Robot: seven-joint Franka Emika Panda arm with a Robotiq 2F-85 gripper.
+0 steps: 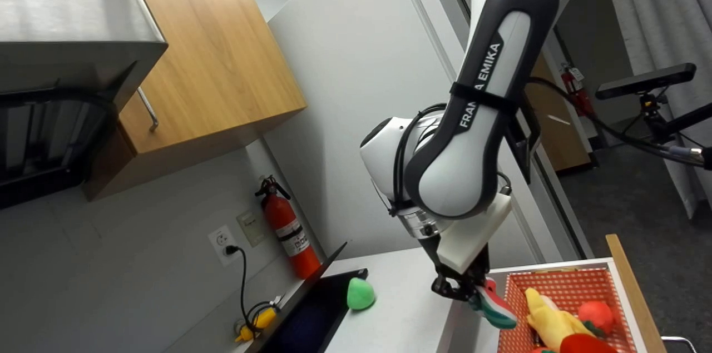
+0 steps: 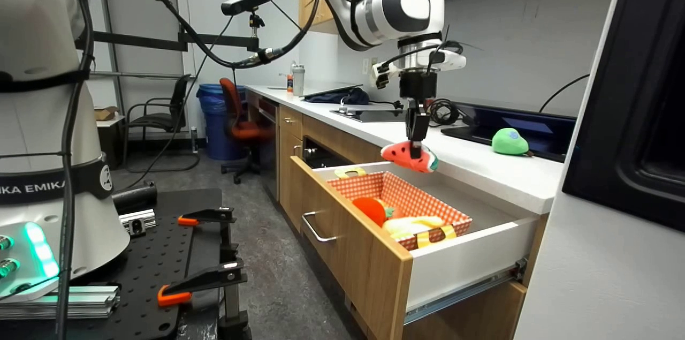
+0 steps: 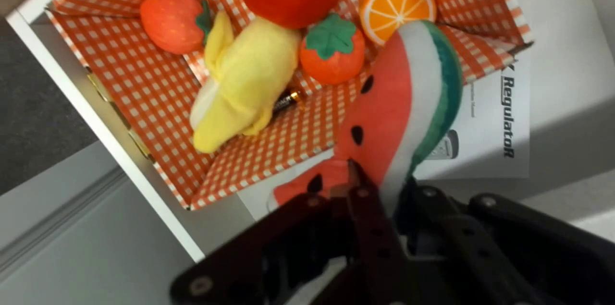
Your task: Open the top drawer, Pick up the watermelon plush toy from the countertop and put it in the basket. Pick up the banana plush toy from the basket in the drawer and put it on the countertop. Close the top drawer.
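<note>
Red plush watermelon (image 2: 396, 154): clamped between the fingers of the gripper (image 3: 382, 180), higher than the basket (image 3: 134, 98), near one long edge. I note the plush banana (image 3: 259, 65) inside the basket, the pulled-out drawer (image 2: 364, 259) around it.

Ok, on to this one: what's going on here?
A Franka Panda arm has its Robotiq gripper closed on the watermelon plush toy, holding it above the open top drawer. The toy is not yet in the red-and-white checked basket inside the drawer. The banana plush toy lies in that basket, as does an orange-slice plush. A green plush toy sits on the white countertop.
</note>
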